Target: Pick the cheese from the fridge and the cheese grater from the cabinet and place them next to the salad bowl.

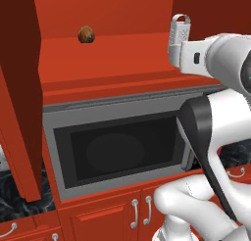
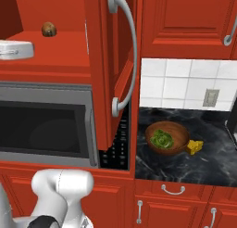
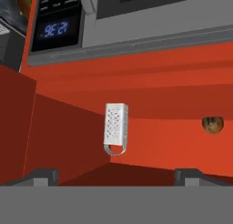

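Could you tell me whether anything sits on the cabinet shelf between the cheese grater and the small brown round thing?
No. In the hand view the red shelf runs bare between the cheese grater and the brown round thing; the left base view agrees.

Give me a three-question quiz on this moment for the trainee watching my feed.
1. True or false: the cheese already lies beside the salad bowl on the counter.
2. What stands upright on the cabinet shelf, in front of the gripper? A) cheese grater B) teal bottle C) mug
3. Fill in: the gripper's jaws are ____ and hold nothing.

Key:
1. True.
2. A, the cheese grater, with a small brown round thing further along the shelf.
3. Open.
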### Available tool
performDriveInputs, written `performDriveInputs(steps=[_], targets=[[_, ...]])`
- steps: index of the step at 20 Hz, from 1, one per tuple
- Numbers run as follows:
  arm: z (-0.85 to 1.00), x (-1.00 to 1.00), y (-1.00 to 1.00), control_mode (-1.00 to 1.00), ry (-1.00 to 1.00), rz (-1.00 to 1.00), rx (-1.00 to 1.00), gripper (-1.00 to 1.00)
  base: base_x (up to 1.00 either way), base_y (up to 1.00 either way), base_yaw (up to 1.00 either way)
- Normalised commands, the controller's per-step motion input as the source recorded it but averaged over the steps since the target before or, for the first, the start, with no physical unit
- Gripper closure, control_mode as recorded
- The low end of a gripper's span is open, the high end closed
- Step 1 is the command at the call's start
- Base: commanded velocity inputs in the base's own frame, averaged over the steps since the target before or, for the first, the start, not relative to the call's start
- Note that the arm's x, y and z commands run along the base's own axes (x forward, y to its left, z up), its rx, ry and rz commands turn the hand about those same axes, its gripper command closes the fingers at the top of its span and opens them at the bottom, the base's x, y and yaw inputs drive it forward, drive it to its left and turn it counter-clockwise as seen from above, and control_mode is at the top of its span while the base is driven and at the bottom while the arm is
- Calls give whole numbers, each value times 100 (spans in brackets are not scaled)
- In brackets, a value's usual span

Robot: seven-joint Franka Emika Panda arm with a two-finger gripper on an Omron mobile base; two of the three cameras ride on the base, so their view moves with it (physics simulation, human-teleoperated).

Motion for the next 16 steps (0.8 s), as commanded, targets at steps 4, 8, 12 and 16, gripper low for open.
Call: performDriveInputs(steps=[4, 8, 12, 16], targets=[[6, 35, -9, -100, 6, 0, 8, -100, 0, 0, 0], [0, 52, -15, -100, -7, 3, 3, -100, 0, 0, 0], [0, 39, -7, -100, -11, 2, 3, -100, 0, 0, 0], [1, 39, -25, -100, 0, 12, 21, -100, 0, 0, 0]])
